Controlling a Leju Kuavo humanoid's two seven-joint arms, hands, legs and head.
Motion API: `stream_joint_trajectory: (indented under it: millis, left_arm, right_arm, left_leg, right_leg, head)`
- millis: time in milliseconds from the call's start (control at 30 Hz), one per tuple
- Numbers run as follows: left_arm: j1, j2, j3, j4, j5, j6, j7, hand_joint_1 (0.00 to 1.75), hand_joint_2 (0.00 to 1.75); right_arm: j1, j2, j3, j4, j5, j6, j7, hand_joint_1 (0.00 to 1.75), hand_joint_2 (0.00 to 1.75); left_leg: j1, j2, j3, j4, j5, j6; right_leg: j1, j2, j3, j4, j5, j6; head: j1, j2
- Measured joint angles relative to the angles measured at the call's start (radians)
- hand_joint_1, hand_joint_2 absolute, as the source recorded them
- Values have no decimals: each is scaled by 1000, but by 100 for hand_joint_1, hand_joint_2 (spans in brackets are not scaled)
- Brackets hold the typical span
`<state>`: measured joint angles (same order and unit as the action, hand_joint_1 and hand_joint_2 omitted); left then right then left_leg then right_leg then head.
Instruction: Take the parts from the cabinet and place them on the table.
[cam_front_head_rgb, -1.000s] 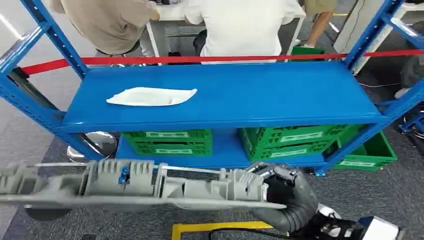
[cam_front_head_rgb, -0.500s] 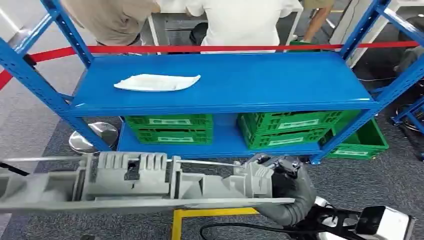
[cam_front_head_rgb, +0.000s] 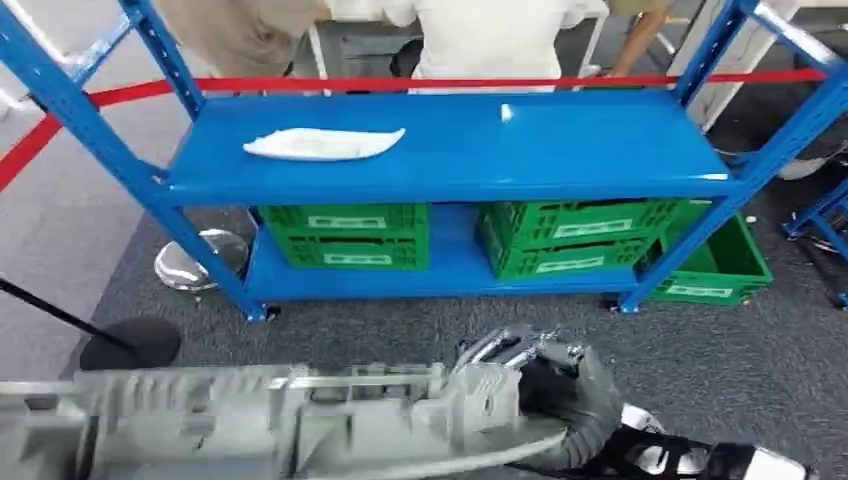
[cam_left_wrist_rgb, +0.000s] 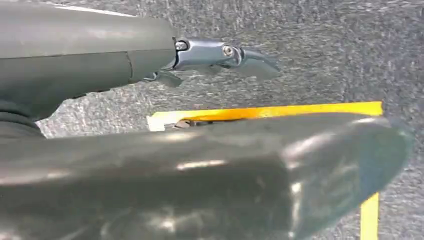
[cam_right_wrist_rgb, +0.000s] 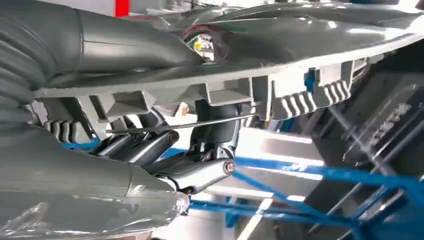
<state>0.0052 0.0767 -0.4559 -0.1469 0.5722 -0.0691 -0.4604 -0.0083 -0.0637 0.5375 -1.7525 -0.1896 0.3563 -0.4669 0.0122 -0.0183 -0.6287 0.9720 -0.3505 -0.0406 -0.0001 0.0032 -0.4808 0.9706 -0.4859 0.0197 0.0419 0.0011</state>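
crates: four green ones (cam_front_head_rgb: 348, 236) in front of me, two stacked low left, two (cam_front_head_rgb: 575, 240) stacked low right, another (cam_front_head_rgb: 715, 270) on the floor just past the right post
barrier tape: red (cam_front_head_rgb: 300, 84), strung behind, level with the upper deck
people: sitting past the tape, white shirt (cam_front_head_rgb: 480, 35) centre, tan shirt (cam_front_head_rgb: 235, 30) left
floor: grey carpet (cam_front_head_rgb: 700, 350), yellow line (cam_left_wrist_rgb: 280, 111) under me
stand: round black base (cam_front_head_rgb: 130, 343) with thin pole, left
steel foot: shiny disc (cam_front_head_rgb: 195, 262) by the left post
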Motion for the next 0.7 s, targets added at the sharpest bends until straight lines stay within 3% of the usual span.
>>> stream_joint_trajectory:
  millis: [67, 100, 133, 167, 200, 233, 267, 300, 333, 367, 400, 500, 533, 567, 633, 667, 700]
  left_arm:
    - [2, 0, -4, 0, 0, -3, -1, 0, 0]
    - [0, 1, -5, 0, 1, -2, -2, 0, 0]
    - [-3, 2, -5, 0, 3, -2, -2, 0, 0]
    - [-4, 3, -6, 0, 5, -2, -3, 0, 0]
    - [-4, 4, -7, 0, 8, -2, -4, 0, 0]
    - [-4, 5, -8, 0, 12, -3, -5, 0, 0]
    - [-4, 6, -9, 0, 12, -3, -7, 0, 0]
    - [-5, 8, -10, 0, 13, -3, -8, 0, 0]
    - [-7, 8, -10, 0, 14, -3, -9, 0, 0]
    - [-11, 9, -11, 0, 14, -3, -10, 0, 0]
    - [-14, 9, -11, 0, 15, -3, -10, 0, 0]
    - [-6, 8, -13, 0, 15, -6, -11, 0, 0]
    - [-7, 8, -16, 1, 16, -6, -11, 0, 0]
    - [-8, 8, -18, 1, 19, -6, -12, 0, 0]
    - [-9, 10, -21, 1, 21, -5, -13, 0, 0]
    - [-8, 10, -22, 1, 22, -5, -13, 0, 0]
    - [-7, 11, -24, 1, 23, -5, -13, 0, 0]
  right_arm:
    - [-6, -4, 14, 0, 6, 5, -3, 175, 175]
    - [-7, -5, 22, 0, 8, 6, -3, 175, 175]
    - [-8, -6, 29, 0, 12, 1, 0, 175, 175]
    - [-8, -10, 35, 1, 15, -4, 6, 175, 175]
    - [-9, -13, 41, 1, 18, -7, 7, 175, 175]
    - [-11, -17, 47, 1, 22, -12, 8, 175, 175]
    - [-14, -20, 53, 1, 27, -13, 8, 175, 175]
    - [-17, -23, 58, 1, 31, -15, 8, 175, 175]
    - [-21, -25, 61, 1, 31, -18, 8, 175, 175]
    - [-25, -26, 62, 0, 31, -21, 8, 175, 175]
    - [-28, -28, 64, 0, 31, -22, 8, 175, 175]
    - [-26, -35, 66, 0, 33, -27, 8, 175, 175]
    - [-24, -39, 67, 0, 38, -34, 8, 175, 175]
    - [-23, -42, 67, 0, 46, -39, 5, 175, 175]
    - [-23, -47, 67, 0, 64, -50, -1, 175, 175]
    - [-22, -49, 68, 0, 72, -56, -5, 175, 175]
    - [-22, -51, 68, 0, 77, -60, -7, 175, 175]
  left_leg:
    - [1, 4, -30, 73, -117, -7]
    - [1, 4, -53, 147, -178, -11]
    - [1, 4, -74, 227, -222, -14]
    - [1, 4, -86, 299, -238, -16]
    - [1, 5, -80, 325, -216, -18]
    - [1, 5, -55, 313, -173, -18]
    - [2, 7, -16, 270, -133, -19]
    - [4, 9, 38, 200, -114, -19]
    - [6, 16, 110, 107, -128, -20]
    - [3, 16, 166, 14, -157, -15]
    - [2, 15, 165, 0, -173, 2]
    - [2, 15, 145, 9, -153, 26]
    - [2, 18, 136, 9, -143, 34]
    - [2, 18, 125, 9, -131, 41]
    - [1, 17, 95, 10, -106, 45]
    - [-1, 17, 80, 11, -95, 45]
    - [-3, 17, 65, 11, -84, 45]
  right_leg:
    - [0, -10, -25, 1, 23, -16]
    - [0, -13, -36, 1, 35, -16]
    - [0, -16, -52, 3, 48, -16]
    - [1, -19, -70, 4, 61, -14]
    - [1, -24, -87, 6, 72, -12]
    - [0, -26, -105, 10, 83, -10]
    - [0, -26, -121, 14, 92, -8]
    - [-1, -26, -135, 20, 101, -5]
    - [1, -26, -147, 29, 109, 2]
    - [7, -27, -161, 42, 112, 6]
    - [8, -27, -165, 44, 124, 12]
    - [3, -25, -171, 37, 147, 27]
    - [0, -17, -181, 53, 109, 36]
    - [0, -12, -197, 103, 45, 41]
    - [0, -12, -236, 263, -64, 47]
    - [0, -11, -248, 330, -90, 47]
    - [0, -11, -245, 362, -83, 45]
  head:
    - [-5, 0]
    - [-8, 0]
    - [-8, 0]
    - [-9, 0]
    - [-8, 0]
    - [-9, 0]
    - [-9, 0]
    - [-9, 0]
    - [-9, 0]
    - [-10, 0]
    - [-9, 0]
    - [-10, 0]
    - [-8, 0]
    - [-4, 0]
    - [-1, 0]
    - [-1, 0]
    - [-1, 0]
